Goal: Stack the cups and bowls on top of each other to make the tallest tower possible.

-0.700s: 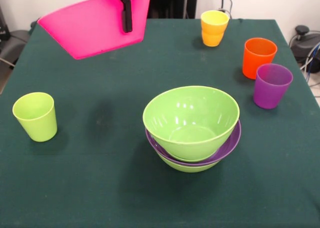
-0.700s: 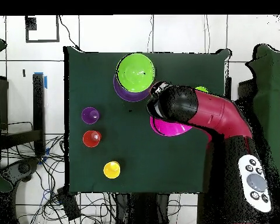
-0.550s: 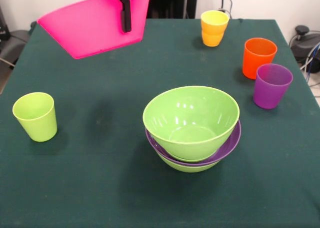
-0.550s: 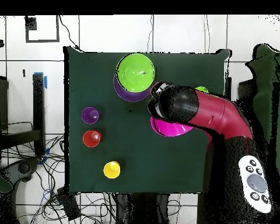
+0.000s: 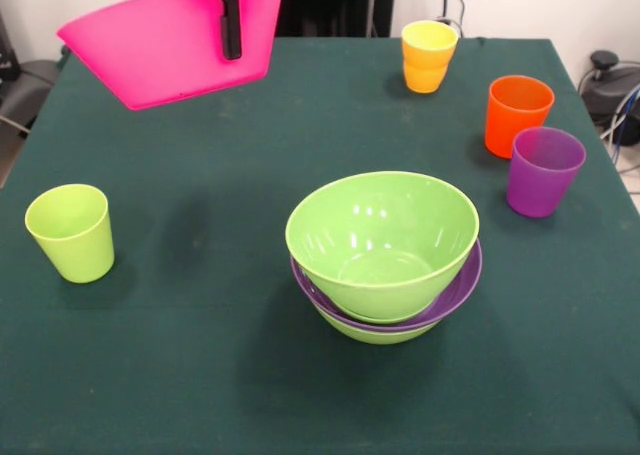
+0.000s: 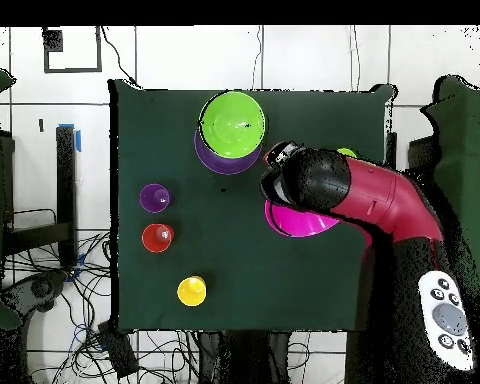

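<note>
Jaws pinching the rim of the pink bowl (image 5: 165, 45) are holding it tilted, high above the worktop (image 5: 200, 375), well aside from the tower (image 5: 383, 255).

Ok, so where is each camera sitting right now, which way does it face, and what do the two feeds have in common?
Front view: sits across the table from the robot, looking over the cloth at the bowl stack; only the end effector shows, shut on the pink bowl held up in the air.
Overhead view: sits above the table, looking straight down; the red arm reaches in from the bottom right.
Shared: pink bowl, bowl stack, and the yellow, orange and purple cups.
</note>
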Controlling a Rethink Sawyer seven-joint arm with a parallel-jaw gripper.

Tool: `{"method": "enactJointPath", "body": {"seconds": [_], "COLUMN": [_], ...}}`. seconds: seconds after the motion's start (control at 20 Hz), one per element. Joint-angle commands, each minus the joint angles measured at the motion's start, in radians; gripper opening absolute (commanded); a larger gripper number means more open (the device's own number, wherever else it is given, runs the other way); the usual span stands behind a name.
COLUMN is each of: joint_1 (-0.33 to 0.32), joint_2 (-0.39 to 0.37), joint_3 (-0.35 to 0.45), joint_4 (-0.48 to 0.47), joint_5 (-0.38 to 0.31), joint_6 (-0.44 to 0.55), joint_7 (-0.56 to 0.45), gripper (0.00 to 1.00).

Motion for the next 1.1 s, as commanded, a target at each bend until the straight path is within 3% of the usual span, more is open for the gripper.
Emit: {"method": "enactJointPath", "body": {"seconds": [0.05,0.7,1.1], "joint_1": [-0.013,-0.043,-0.104], "joint_2": [0.008,0.010,0.058], "joint_3": [0.126,0.248,0.341], "joint_4": [-0.062,-0.085,-0.146], "joint_5": [-0.061,-0.123,-0.219], "joint_6": [0.138,0.170,0.226], "joint_7": [-0.228,-0.348,-0.535], "gripper": [0.00,0.00,0.00]}}
